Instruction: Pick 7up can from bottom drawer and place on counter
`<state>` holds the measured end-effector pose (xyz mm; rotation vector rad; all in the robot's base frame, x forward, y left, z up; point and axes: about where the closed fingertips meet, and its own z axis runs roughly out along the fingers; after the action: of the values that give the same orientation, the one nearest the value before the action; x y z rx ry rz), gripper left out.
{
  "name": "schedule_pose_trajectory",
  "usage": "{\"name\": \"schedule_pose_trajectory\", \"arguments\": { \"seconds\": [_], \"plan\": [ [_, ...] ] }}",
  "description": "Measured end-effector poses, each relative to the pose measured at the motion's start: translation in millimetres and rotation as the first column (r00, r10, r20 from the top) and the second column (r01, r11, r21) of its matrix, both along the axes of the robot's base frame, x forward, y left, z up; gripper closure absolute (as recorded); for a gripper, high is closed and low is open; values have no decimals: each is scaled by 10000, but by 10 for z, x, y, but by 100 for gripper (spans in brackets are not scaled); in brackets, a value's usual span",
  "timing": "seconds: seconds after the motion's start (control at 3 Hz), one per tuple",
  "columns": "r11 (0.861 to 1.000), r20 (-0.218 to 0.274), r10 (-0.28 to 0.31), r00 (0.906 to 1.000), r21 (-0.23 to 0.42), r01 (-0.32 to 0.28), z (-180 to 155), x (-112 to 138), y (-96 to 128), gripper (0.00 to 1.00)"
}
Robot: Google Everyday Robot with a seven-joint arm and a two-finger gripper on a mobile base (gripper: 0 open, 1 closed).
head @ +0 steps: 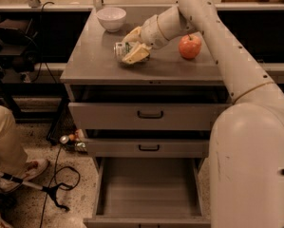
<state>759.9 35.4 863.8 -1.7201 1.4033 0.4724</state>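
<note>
The 7up can, green and white, is on its side at the counter, left of centre. My gripper reaches in from the right. Its cream fingers are opening around the can, above and below, right at the counter surface. I cannot tell whether the can rests on the counter or hangs just above it. The bottom drawer is pulled open below, its grey floor bare.
A white bowl stands at the counter's back left and a red apple at the right. The two upper drawers stand slightly ajar. A person's leg, small cans and a black cable are on the floor at left.
</note>
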Motion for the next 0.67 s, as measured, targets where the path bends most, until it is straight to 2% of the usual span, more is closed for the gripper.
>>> {"name": "schedule_pose_trajectory", "arguments": {
  "seconds": [0.33, 0.67],
  "plan": [
    [10000, -116, -35, 9999, 71, 35, -33, 26, -14, 1],
    [9999, -235, -33, 9997, 100, 35, -46, 38, -55, 0]
  ]
}}
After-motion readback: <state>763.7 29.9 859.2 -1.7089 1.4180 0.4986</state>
